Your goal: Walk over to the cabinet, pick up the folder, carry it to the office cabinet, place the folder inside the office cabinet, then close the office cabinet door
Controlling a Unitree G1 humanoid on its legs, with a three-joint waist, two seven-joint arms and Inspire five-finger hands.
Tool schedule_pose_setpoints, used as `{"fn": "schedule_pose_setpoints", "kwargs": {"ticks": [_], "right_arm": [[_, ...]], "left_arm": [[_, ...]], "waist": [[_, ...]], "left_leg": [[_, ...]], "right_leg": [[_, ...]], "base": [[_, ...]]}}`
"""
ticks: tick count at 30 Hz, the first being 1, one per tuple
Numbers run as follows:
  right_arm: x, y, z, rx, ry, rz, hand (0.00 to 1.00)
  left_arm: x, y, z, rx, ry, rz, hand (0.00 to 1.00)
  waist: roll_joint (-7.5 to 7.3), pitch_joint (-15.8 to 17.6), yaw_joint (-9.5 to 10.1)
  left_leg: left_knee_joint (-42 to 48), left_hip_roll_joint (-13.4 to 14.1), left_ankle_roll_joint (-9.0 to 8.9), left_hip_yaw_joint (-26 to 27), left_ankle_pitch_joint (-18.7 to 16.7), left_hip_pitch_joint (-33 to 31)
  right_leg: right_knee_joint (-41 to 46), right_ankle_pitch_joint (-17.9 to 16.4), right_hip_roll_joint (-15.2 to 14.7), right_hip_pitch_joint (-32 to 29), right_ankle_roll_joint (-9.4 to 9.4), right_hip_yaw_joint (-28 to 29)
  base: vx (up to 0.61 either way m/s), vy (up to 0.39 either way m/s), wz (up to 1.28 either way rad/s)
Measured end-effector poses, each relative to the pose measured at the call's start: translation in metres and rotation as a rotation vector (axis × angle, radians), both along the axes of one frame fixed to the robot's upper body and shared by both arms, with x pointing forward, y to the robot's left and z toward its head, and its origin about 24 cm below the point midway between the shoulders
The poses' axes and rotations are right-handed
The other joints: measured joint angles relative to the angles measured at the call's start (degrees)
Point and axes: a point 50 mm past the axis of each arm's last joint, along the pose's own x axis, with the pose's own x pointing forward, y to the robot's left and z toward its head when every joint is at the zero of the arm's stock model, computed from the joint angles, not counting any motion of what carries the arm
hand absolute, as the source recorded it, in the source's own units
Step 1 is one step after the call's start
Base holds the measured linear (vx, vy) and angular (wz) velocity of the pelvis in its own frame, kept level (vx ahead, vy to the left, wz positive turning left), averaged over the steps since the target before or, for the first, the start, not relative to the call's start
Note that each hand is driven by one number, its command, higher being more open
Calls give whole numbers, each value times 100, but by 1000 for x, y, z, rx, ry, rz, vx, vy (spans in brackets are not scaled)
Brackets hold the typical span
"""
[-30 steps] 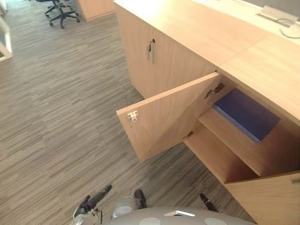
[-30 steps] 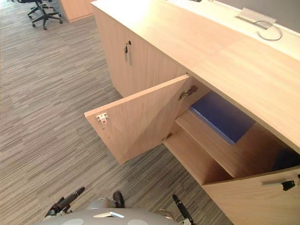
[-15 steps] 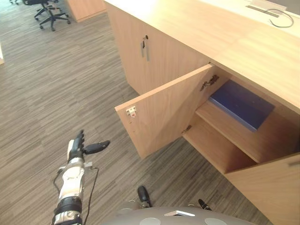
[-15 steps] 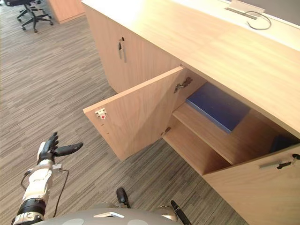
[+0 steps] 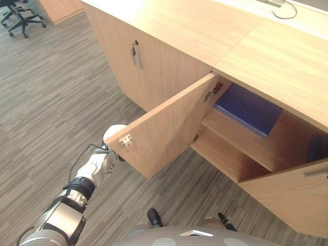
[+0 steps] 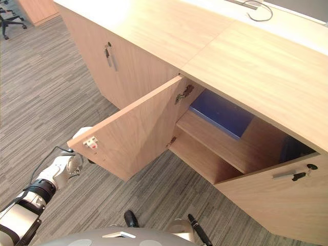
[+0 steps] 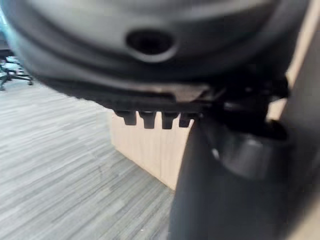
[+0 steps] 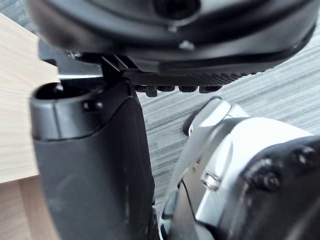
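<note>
The left robot hand (image 5: 113, 135) now sits at the free edge of the office cabinet's (image 5: 271, 61) open left door (image 5: 169, 128), just beside the white catch (image 5: 126, 141) at centre-left of the frame. 0.5 s earlier it hung spread over the carpeted floor (image 5: 51, 102) at lower left, well apart from that door. Most of the hand is hidden behind the door edge in the head views. Its wrist view shows the thumb standing out and the fingers uncurled, gripping nothing, with the wood close in front.

The blue folder (image 5: 248, 108) lies flat on the upper shelf (image 5: 241, 141) inside the cabinet, right of centre, as it did 1 s ago. Only the left door remains open, the right door (image 5: 292, 197) at lower right is closed. The right robot hand (image 8: 165, 35) hangs relaxed and empty in its wrist view. The camera has shifted, so an office chair (image 5: 20, 15) sits in the upper-left corner.
</note>
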Motion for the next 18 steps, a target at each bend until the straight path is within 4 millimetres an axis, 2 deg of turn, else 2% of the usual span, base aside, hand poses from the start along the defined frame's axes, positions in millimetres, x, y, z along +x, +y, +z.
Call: {"fn": "schedule_pose_setpoints", "kwargs": {"ticks": [1, 3, 6, 8, 13, 15, 18], "right_arm": [[-4, -3, 0, -6, 22, 13, 100], [-2, -13, 3, -44, 16, 38, 100], [2, -19, 4, -73, 43, 189, 100], [1, -17, 4, -75, 72, 315, 100], [3, -25, 7, -117, 103, 531, 100], [2, -28, 9, -121, 114, 649, 100], [-2, -28, 11, -112, 102, 755, 100]], "left_arm": [[-6, -9, -8, 18, 35, -57, 100], [-16, -19, -19, 62, 91, -146, 100], [-29, -43, -30, 71, 147, -290, 100], [-41, -77, -36, 4, 168, -386, 100], [-56, -126, -42, -177, 223, -407, 100], [-78, -159, -46, -307, 319, -477, 100], [-108, -192, -50, -444, 457, -557, 100]], "waist": [[0, 1, 26], [32, 9, 27], [1, 20, -136], [-70, 37, -357], [-140, 36, -416], [-152, 35, -418], [-166, 39, -445]], "left_leg": [[-2, -22, -83, -56, -46, 47], [-3, -51, -105, 16, -62, 48], [-4, -111, -128, 198, -88, 45], [-4, -171, -124, 263, -92, 44], [-6, -242, -110, 361, -115, 46], [-9, -268, -107, 359, -113, 49], [-8, -269, -110, 393, -117, 54]], "right_leg": [[32, -147, -55, 53, 86, -58], [-36, -146, -62, 46, 90, 20], [-132, -98, -102, -26, 166, 171], [-185, -72, -151, -70, 209, 238], [-232, -56, -213, -124, 253, 335], [-229, -68, -245, -124, 277, 334], [-230, -67, -241, -140, 280, 386]], "base": [[61, -104, 15], [24, -36, -14], [-56, 6, -36], [-63, -1, -30], [-69, 6, -15], [-57, 5, 0], [-28, 5, -5]]}}
